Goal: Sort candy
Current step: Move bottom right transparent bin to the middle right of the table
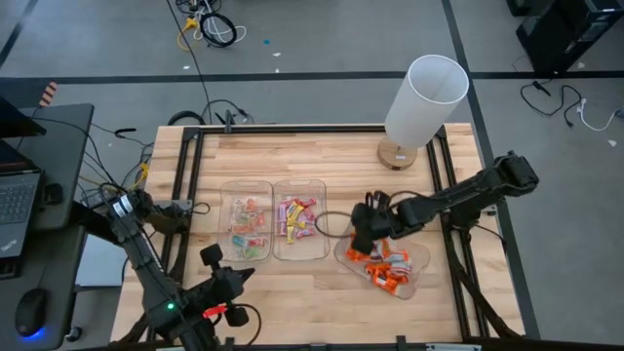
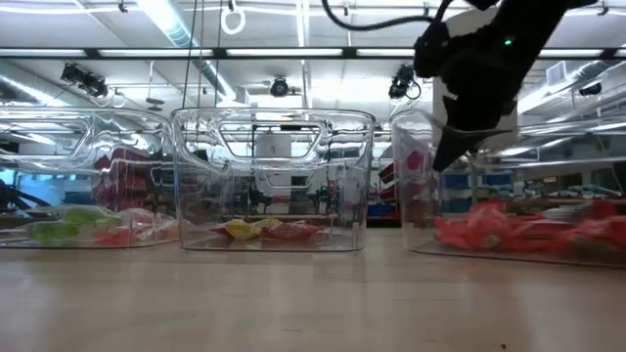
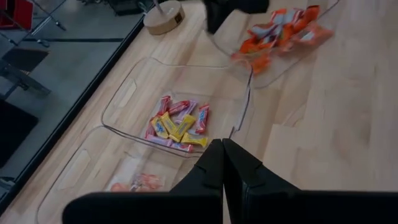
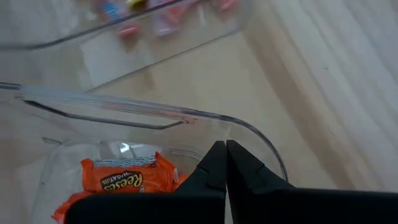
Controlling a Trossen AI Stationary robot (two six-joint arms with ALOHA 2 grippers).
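Observation:
Three clear bins stand in a row on the wooden table. The left bin [image 1: 247, 231] holds pale green-and-red candy [image 2: 68, 227]. Pink and yellow candy [image 3: 177, 124] lies in the middle bin [image 1: 299, 219]. Orange candy [image 4: 127, 178] fills the right bin [image 1: 385, 265], which sits askew. My right gripper [image 4: 225, 154] is shut with nothing in it, pointing down over the left end rim of the right bin [image 4: 186, 117]; it also shows in the high view [image 1: 361, 242] and the low view [image 2: 448, 161]. My left gripper [image 3: 222, 155] is shut and empty, hovering near the front edge [image 1: 246, 275], in front of the left and middle bins.
A white cylinder on a round wooden base [image 1: 424, 97] stands at the back right corner. Black frame rails [image 1: 185, 195] run along the table's left, right and far sides. A laptop [image 1: 15, 200] and cables lie off the table's left. Bare wood [image 1: 312, 312] lies in front of the bins.

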